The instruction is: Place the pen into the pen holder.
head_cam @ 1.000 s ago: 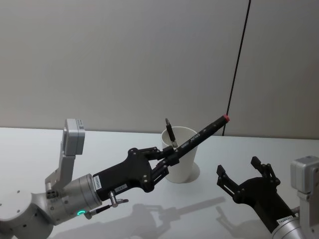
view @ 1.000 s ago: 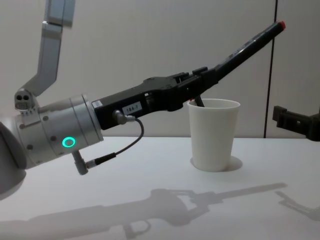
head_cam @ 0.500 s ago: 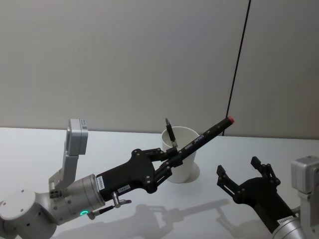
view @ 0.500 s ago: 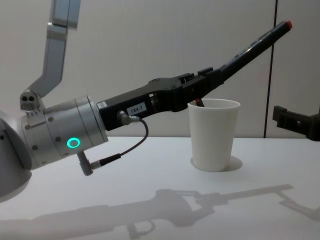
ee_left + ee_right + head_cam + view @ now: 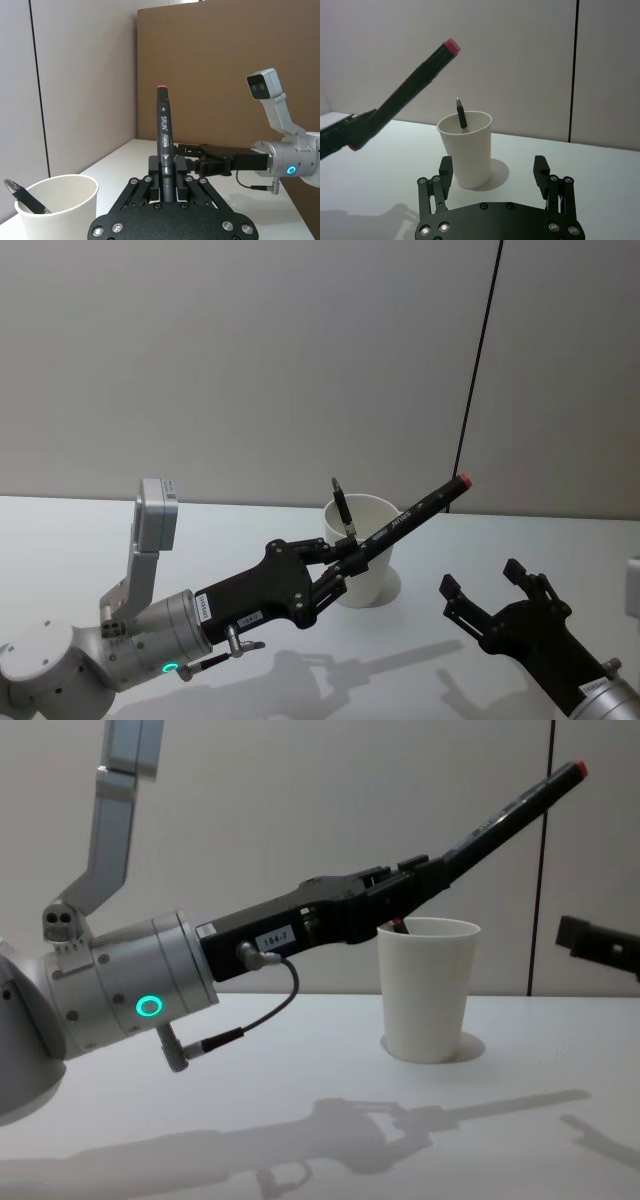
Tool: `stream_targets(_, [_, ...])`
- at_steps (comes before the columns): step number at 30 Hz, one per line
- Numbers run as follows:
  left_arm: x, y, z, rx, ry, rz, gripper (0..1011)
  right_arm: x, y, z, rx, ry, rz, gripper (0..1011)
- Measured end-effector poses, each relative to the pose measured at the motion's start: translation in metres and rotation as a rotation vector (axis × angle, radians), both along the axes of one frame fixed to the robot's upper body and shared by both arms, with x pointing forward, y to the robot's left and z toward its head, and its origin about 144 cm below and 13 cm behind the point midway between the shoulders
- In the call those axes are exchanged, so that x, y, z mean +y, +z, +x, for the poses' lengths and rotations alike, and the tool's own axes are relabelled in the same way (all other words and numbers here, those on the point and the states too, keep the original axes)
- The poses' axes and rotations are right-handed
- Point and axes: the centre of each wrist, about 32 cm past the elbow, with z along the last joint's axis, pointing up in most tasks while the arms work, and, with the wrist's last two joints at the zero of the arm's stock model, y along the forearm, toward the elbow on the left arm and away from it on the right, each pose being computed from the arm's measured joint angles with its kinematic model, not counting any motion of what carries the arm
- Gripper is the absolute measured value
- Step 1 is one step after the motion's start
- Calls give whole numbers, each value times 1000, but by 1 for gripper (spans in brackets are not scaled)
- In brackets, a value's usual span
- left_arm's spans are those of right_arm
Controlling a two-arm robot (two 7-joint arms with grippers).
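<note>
Gripping a black marker pen with a red end cap (image 5: pixel 410 512) by its lower barrel in the left gripper (image 5: pixel 350 558), fingers pinched tight on it. Tilted up and to the right, red end highest, crossing past the rim of the tapered white paper cup (image 5: pixel 375 580) without any part inside. As for the cup: upright on the white table (image 5: pixel 120 530), holding a slimmer black pen (image 5: pixel 342 505) that leans on the rim at its left side.

Against a second ago: carried a little farther forward and right with the arm, the red end now slightly farther beyond the cup. Against half a second ago: hardly any change in the left gripper or marker.

Holding the right gripper (image 5: pixel 482 578) low on the right, near the cup but apart from it, fingers spread wide with nothing between them. Shifted since the earlier frames: lower and farther right in the head view, and closer to the right edge in the chest view (image 5: pixel 600 942). Cup and slimmer pen unmoved.
</note>
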Motion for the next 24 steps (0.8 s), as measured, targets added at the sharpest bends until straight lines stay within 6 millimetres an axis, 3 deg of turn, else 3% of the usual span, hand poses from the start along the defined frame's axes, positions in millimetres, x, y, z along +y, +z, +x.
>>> stream_targets(24, [-1,0,0,1,-3,-1,190,-22,17,-14,139,185,359,1001])
